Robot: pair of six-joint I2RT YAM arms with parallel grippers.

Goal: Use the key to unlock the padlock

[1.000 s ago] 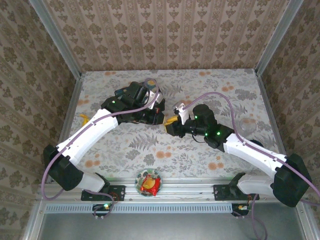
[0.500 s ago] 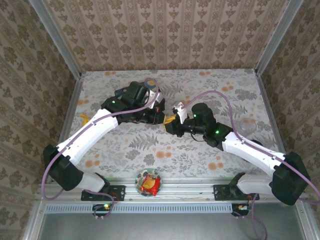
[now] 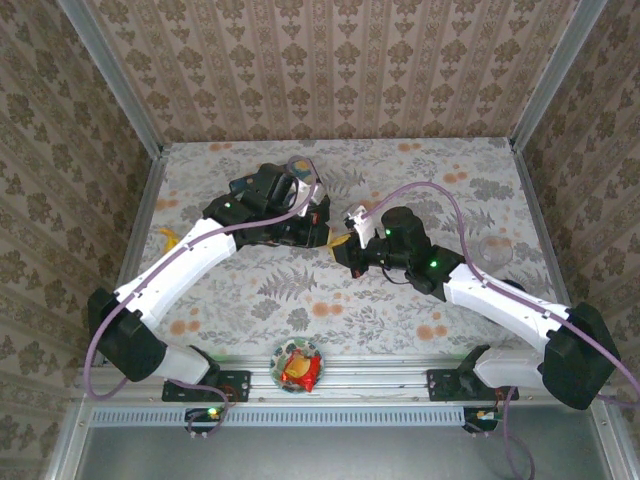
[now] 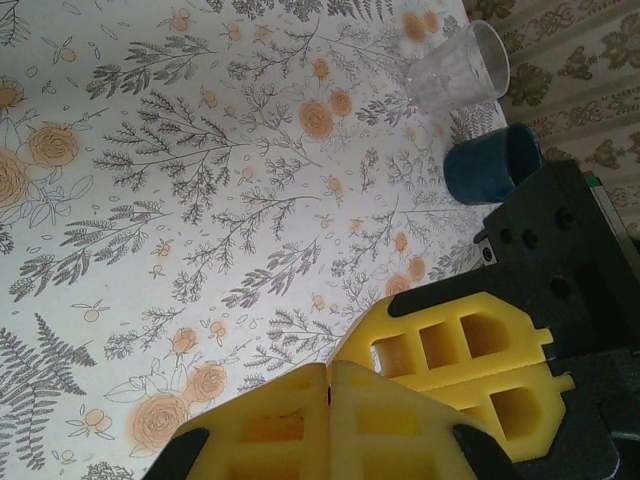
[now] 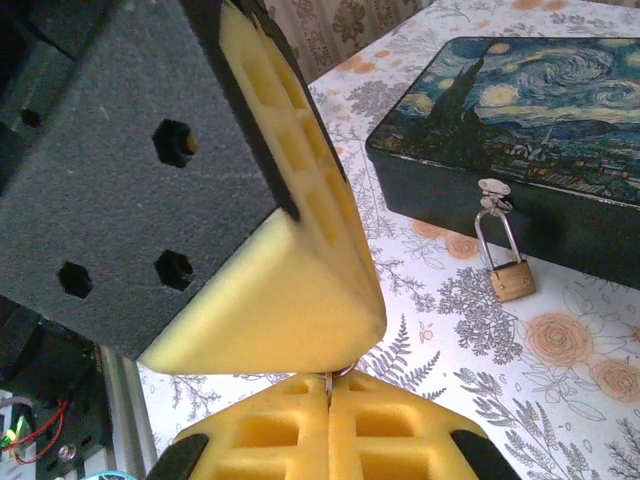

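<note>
The padlock hangs by its shackle from the latch of the painted tin box, not yet opened, well beyond the right gripper's fingertips and off to their right. Those yellow fingers are pressed together on a small silvery sliver at their seam, probably the key. The left gripper, also closed with nothing visible between its fingers, meets them tip to tip, seemingly to hand over or re-seat the key for aiming at the lock.
</note>
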